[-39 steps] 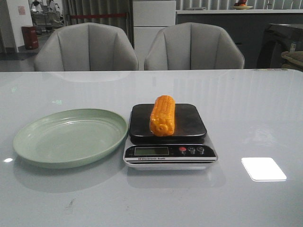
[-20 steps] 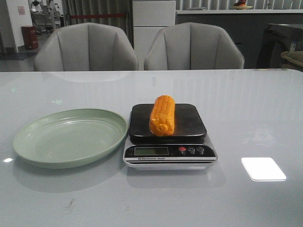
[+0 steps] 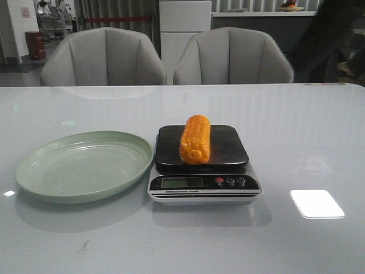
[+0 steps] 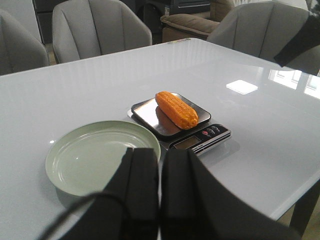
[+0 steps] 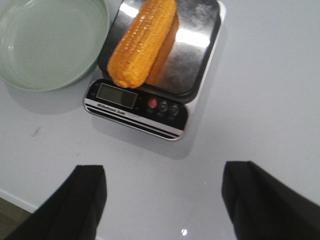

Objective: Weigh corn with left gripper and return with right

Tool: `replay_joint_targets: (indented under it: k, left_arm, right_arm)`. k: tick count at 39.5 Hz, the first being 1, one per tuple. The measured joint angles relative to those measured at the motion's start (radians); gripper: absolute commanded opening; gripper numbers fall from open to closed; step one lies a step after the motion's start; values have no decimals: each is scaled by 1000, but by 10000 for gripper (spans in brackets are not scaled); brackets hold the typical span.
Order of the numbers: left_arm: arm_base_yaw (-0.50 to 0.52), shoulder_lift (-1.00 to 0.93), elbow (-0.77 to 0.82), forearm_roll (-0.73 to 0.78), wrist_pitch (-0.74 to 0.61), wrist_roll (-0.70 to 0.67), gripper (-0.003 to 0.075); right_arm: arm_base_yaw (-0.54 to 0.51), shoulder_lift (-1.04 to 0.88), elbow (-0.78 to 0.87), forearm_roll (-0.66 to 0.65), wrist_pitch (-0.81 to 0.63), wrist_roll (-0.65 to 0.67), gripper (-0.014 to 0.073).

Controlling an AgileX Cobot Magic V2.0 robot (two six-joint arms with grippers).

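Note:
The orange-yellow corn (image 3: 195, 140) lies lengthwise on the black platform of a small digital scale (image 3: 228, 149) at the table's middle. It also shows in the left wrist view (image 4: 176, 109) and the right wrist view (image 5: 141, 42). My left gripper (image 4: 160, 172) is shut and empty, held back from and above the green plate (image 4: 100, 160). My right gripper (image 5: 165, 182) is open and empty, high over the table on the near side of the scale (image 5: 192, 60). A dark blur of the right arm (image 3: 328, 34) shows at the front view's top right.
A pale green plate (image 3: 85, 165) sits just left of the scale, almost touching it. Two grey chairs (image 3: 234, 57) stand behind the table. A bright light patch (image 3: 317, 204) lies on the glossy tabletop right of the scale.
A dark blurred shape of the right arm has come into the front view's top right corner. The corn, scale and plate have not moved.

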Motion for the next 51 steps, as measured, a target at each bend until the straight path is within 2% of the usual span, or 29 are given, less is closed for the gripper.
replay_joint_targets:
  k: [6, 21, 36, 51]
  left_arm:
    - [0, 0, 0, 0, 0, 2, 114]
    - [0, 0, 0, 0, 0, 2, 114]
    - [0, 0, 0, 0, 0, 2, 114]
    - [0, 0, 0, 0, 0, 2, 114]
  right_arm:
    - [59, 187, -160, -9, 68, 61, 498]
    - [111, 530, -505, -53, 199, 236, 500]
    - [111, 757, -731, -123, 374, 436, 521]
    - [111, 922, -848, -126, 408, 524, 521]
